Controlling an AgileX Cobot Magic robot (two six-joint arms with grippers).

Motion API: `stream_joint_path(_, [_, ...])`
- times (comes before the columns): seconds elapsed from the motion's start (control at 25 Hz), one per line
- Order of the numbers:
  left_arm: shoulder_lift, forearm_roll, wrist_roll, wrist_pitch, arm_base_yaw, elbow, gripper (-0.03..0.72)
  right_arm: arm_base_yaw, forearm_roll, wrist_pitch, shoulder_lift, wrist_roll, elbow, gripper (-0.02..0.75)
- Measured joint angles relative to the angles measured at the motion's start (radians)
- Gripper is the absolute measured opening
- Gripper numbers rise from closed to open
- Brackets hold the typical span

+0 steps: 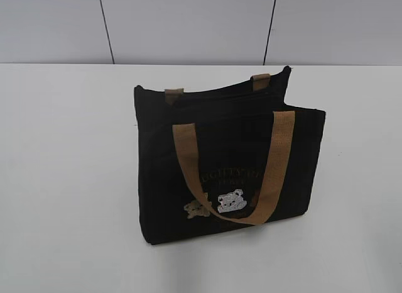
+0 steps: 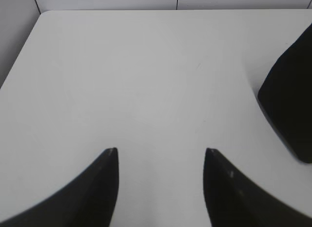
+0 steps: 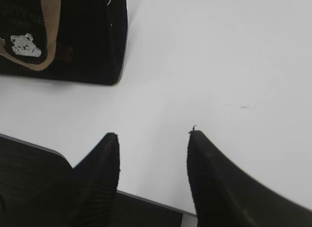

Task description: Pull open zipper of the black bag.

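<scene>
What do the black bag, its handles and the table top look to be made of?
The black bag looks like matte woven fabric: it takes no shine and its top edge sags softly. The tan handles look like flat woven webbing, with a fine ribbed texture and a limp loop. The table looks like a smooth white laminate or painted board with a faint sheen; which one cannot be told.

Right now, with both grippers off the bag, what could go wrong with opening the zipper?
1. The bag stands free on the table; neither the left gripper nor the right gripper, both open, steadies it, so a pull could tip or drag it.
2. The zipper is black on black and its pull tab cannot be made out, so a grasp may miss or catch the handle.
</scene>
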Motion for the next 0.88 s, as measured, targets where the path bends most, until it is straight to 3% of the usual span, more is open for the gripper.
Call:
stream_joint_path(0.2, [-0.001, -0.001, 0.000, -0.002, 0.000, 0.001, 0.414, 0.000, -0.002, 0.000, -0.013, 0.003, 0.001, 0.312])
stream_joint_path(0.6, [-0.003, -0.001, 0.000, -0.002, 0.002, 0.001, 0.397, 0.000, -0.003, 0.000, -0.013, 0.008, 0.001, 0.305])
stream_joint_path(0.88, [-0.003, -0.001, 0.000, -0.002, 0.068, 0.001, 0.359, -0.075, -0.003, 0.000, -0.013, 0.008, 0.001, 0.305])
